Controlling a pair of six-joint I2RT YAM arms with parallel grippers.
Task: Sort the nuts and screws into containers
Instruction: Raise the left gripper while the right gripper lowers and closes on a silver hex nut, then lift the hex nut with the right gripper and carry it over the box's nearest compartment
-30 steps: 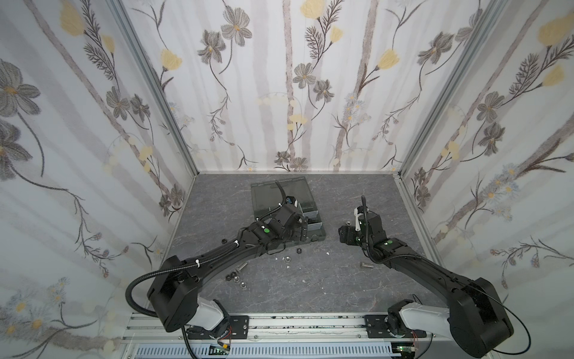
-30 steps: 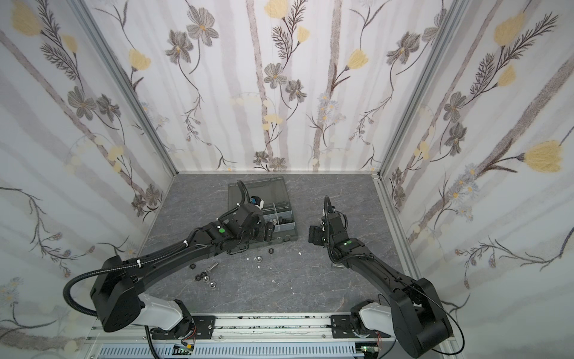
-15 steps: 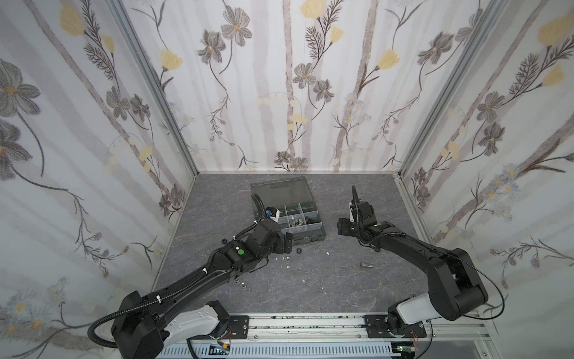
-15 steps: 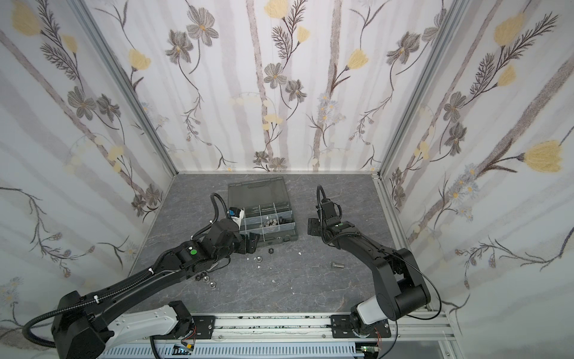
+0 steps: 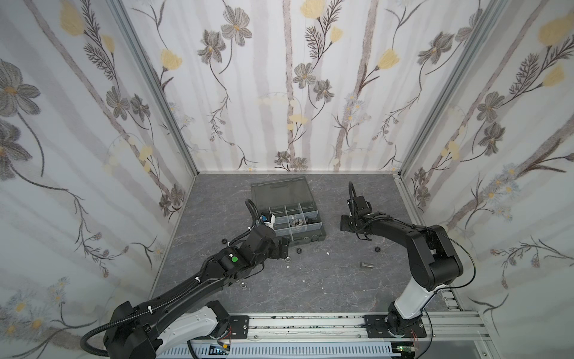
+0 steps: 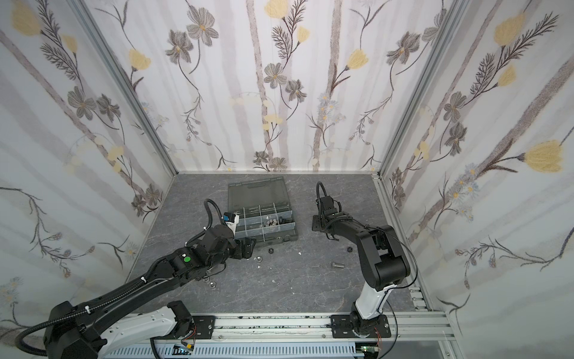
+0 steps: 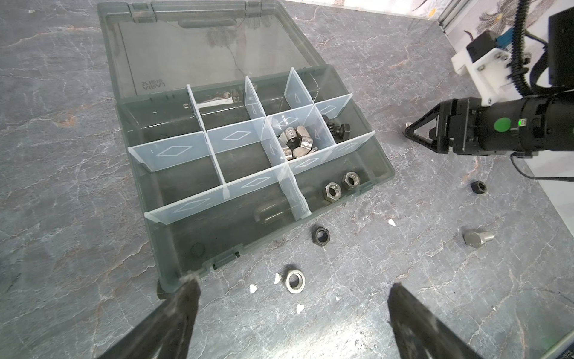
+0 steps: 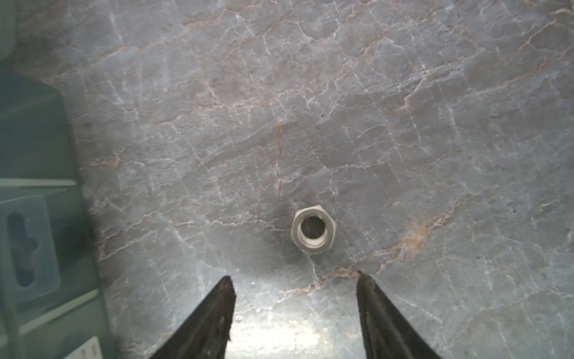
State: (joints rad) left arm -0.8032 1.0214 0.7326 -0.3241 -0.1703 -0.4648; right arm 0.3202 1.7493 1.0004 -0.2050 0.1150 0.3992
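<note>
Screws and nuts only partly sorted: silver screws (image 7: 295, 143) heaped in one of the cells (image 7: 239, 164) of the organizer box (image 7: 192, 236), a black screw (image 7: 340, 130) in the next cell, two nuts (image 7: 341, 185) in a front cell, the rest loose around the box. Back off the cells within the last second: left gripper (image 5: 284, 248), now low before the box's front wall, spread wide, empty; reads as a drop done and a fresh pick due. Beside the box on the right arm's side, that arm's elbow newly raised: right gripper (image 8: 294, 276), partly spread, clasping nothing, a silver nut (image 8: 313, 230) flat just ahead of its tips; likely next to go. Just before the front wall, a black nut (image 7: 321, 239) and a ring nut (image 7: 295, 282) among white flecks (image 7: 253, 288); farther from the box, a second black nut (image 7: 478, 187) and a silver screw (image 7: 476, 238). Nothing across either approach, though one left fingertip (image 7: 189, 289) close to the box's front corner, so risk of a nudge
</note>
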